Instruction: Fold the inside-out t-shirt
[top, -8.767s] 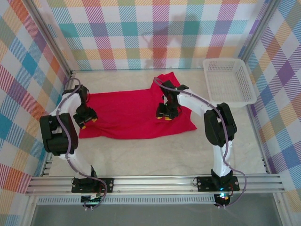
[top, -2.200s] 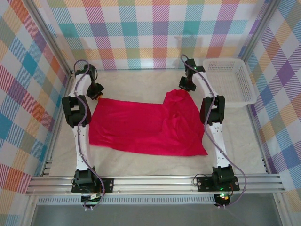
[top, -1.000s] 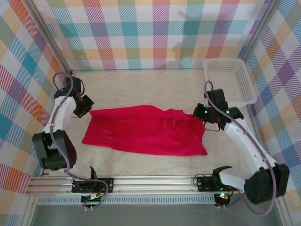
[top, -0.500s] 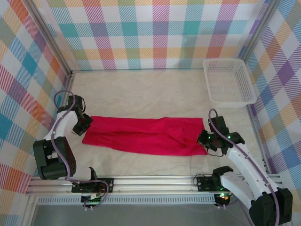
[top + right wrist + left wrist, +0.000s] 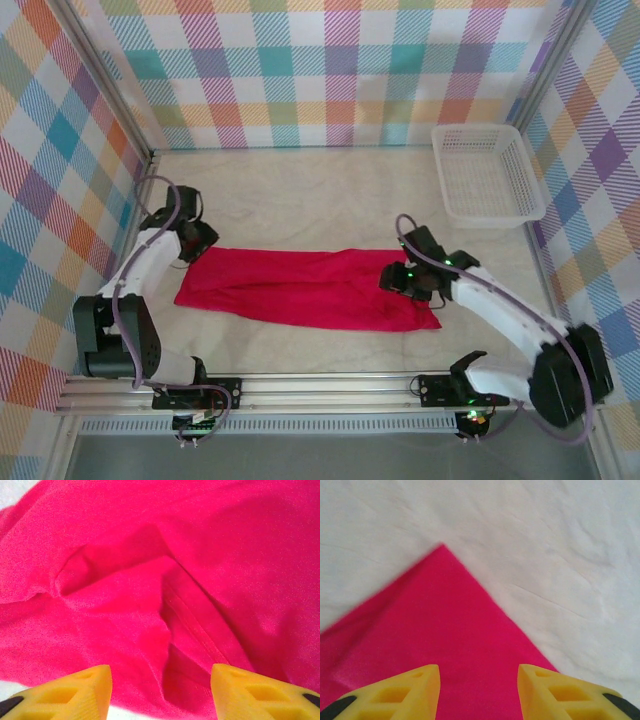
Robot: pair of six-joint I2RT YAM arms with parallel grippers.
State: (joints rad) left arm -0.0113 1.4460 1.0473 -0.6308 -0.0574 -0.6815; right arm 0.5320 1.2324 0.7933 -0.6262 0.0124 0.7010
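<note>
The inside-out t-shirt (image 5: 305, 288) is bright red and lies folded into a long narrow band across the table. My left gripper (image 5: 197, 242) is open just above the band's far left corner. In the left wrist view its yellow fingertips (image 5: 415, 687) stand apart over flat red cloth (image 5: 435, 630), with nothing between them. My right gripper (image 5: 393, 281) hovers open over the band's right end. The right wrist view has its fingertips (image 5: 75, 690) spread above rumpled folds and a seam of the t-shirt (image 5: 190, 615).
A white mesh basket (image 5: 487, 172) stands at the back right corner. Pale cloth-covered table (image 5: 320, 195) stretches behind the shirt. Checked walls close in the left, back and right. A metal rail (image 5: 320, 388) runs along the near edge.
Both grippers have opened and let go of the shirt, which went from a wider sheet to a narrow band. The right gripper moved right over the shirt's right end; the left drew slightly back.
</note>
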